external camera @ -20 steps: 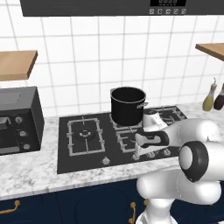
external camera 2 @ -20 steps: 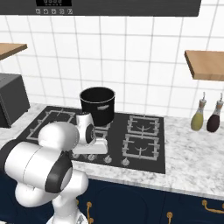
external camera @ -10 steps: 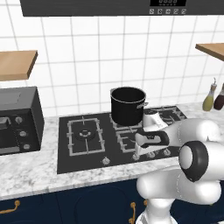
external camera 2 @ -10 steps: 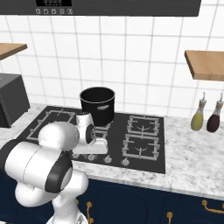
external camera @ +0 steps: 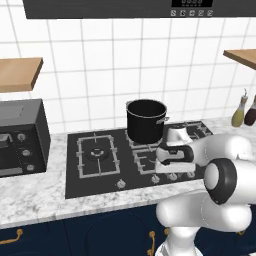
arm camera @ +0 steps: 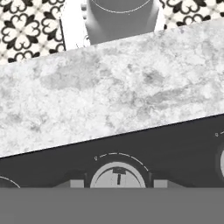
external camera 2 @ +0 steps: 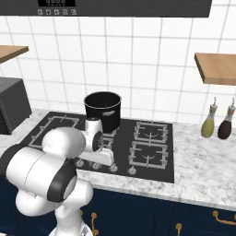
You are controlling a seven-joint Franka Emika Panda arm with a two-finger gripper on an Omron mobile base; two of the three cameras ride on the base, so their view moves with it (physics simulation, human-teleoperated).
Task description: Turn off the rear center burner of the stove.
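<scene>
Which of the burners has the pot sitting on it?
The rear center burner: the black pot stands on its grate. The other burners on the stove carry nothing.

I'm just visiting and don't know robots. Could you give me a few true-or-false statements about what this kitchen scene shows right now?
1. A black pot stands on the stove. True.
2. The pincer is open around a silver knob at the stove's front edge. True.
3. The pot sits on the front left burner. False: it sits at the rear, near the middle.
4. Two bottles stand on the marble counter beside the stove. True.
5. The robot is holding one of the bottles. False: they stand untouched, apart from the arm.
</scene>
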